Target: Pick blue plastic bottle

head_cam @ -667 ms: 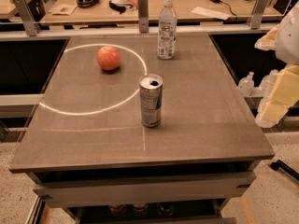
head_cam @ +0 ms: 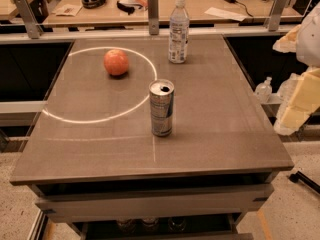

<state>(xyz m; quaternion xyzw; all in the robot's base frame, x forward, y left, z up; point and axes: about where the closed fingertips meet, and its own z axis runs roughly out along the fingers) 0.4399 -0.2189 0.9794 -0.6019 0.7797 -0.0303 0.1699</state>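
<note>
The bottle (head_cam: 178,30) stands upright near the far edge of the table (head_cam: 225,134), a little right of the middle. It is clear plastic with a white cap and a pale label. It stands alone; nothing touches it.

The gripper (head_cam: 296,106) is at the right border of my view, beyond the right edge of the table and not above it. I see it only as pale yellow and white parts, cut by the frame, so I cannot tell if it is open or closed. It holds nothing that I can see. The bottle is well apart from it, to its left and farther back on the table.

In front of the bottle, nearer to me, a drink can (head_cam: 161,108) stands upright with its top opened. Left of the bottle lies a round red-orange fruit (head_cam: 116,62), inside a white circle (head_cam: 90,118) marked on the table. The can stands just on the right side of this line.

Below the gripper's side, off the table, I see a small clear bottle (head_cam: 263,89).
</note>
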